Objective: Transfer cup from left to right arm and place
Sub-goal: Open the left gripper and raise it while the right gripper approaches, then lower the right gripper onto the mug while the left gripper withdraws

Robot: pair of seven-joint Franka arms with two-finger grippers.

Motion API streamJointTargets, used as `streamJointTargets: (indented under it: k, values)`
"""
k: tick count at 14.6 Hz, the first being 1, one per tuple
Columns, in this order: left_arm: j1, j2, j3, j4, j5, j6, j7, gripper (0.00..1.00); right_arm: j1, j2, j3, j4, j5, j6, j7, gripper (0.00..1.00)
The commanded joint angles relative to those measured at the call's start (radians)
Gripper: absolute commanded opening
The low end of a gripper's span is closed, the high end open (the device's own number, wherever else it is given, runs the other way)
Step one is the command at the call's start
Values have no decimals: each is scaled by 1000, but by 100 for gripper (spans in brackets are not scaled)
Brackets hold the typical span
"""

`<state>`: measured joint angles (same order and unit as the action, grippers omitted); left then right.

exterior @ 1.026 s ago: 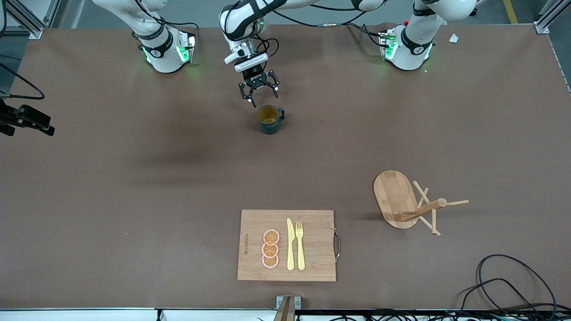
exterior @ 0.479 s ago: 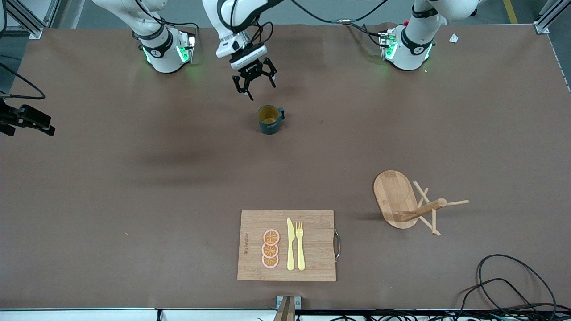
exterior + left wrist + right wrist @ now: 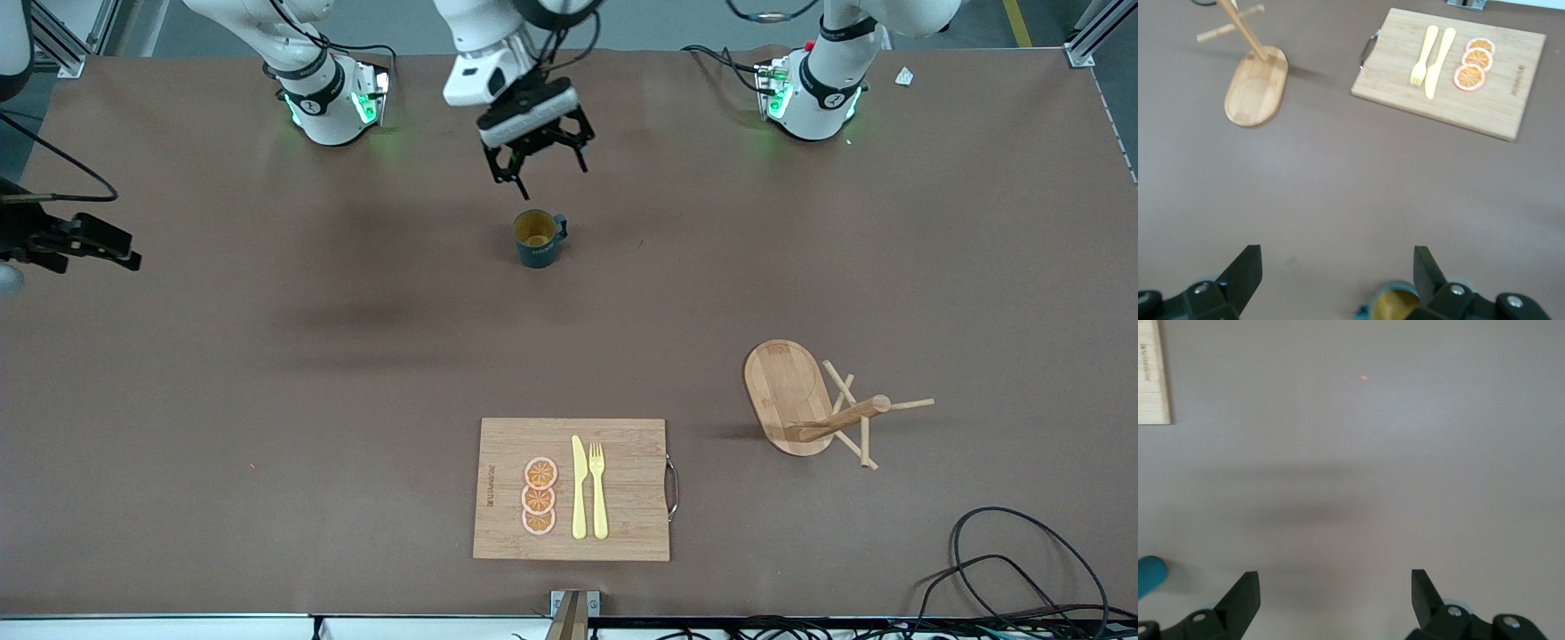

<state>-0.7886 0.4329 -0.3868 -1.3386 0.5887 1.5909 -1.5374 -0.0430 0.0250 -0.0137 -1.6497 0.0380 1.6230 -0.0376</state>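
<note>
On the table stand one cup (image 3: 537, 238), upright between the two arm bases, one cutting board (image 3: 622, 533) nearer the camera bearing three orange slices (image 3: 539, 496), one knife (image 3: 579, 487) and one fork (image 3: 597, 489), and one wooden peg rack (image 3: 822, 404) toward the left arm's end. The left gripper (image 3: 547, 174) hangs over the table beside the cup, fingers apart and empty; the right gripper (image 3: 111, 253), cut off at the frame edge, is spread wide too. Writing on the cup and board is too small to read.

One dark teal mug (image 3: 536, 238), one wooden cutting board (image 3: 622, 533), one wooden peg rack (image 3: 805, 400). Three round orange slices (image 3: 539, 496). One yellow plastic knife (image 3: 579, 487) and one yellow plastic fork (image 3: 598, 491).
</note>
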Motion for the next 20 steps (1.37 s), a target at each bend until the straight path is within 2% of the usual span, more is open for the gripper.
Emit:
streamJointTargets:
  k: [1,3,4,6,9,12,17,20]
  values:
    - [127,-66,-11,-36,-102,17,184,100,122,-91,5,-153,7,50,192,100]
    - [210,-106,-11,-36,-138,17,346,100,198,-164,5,-319,7,188,284,100]
    - [256,-124,-9,-37,-165,15,412,100,248,-177,5,-367,7,230,374,100]
    - [351,-152,-9,-37,-222,15,563,100,360,-172,5,-393,-4,261,542,100]
    - [475,-189,-6,-37,-288,11,757,100,512,-174,9,-510,-30,395,761,100]
    - [586,-218,8,-39,-338,9,1003,100,630,-119,20,-564,-69,532,941,100]
    - [604,-304,225,-79,-480,7,1343,100,776,-1,18,-581,-82,661,1018,100]
    - [652,-342,301,-113,-495,8,1519,100,822,81,18,-591,-92,776,1035,100]
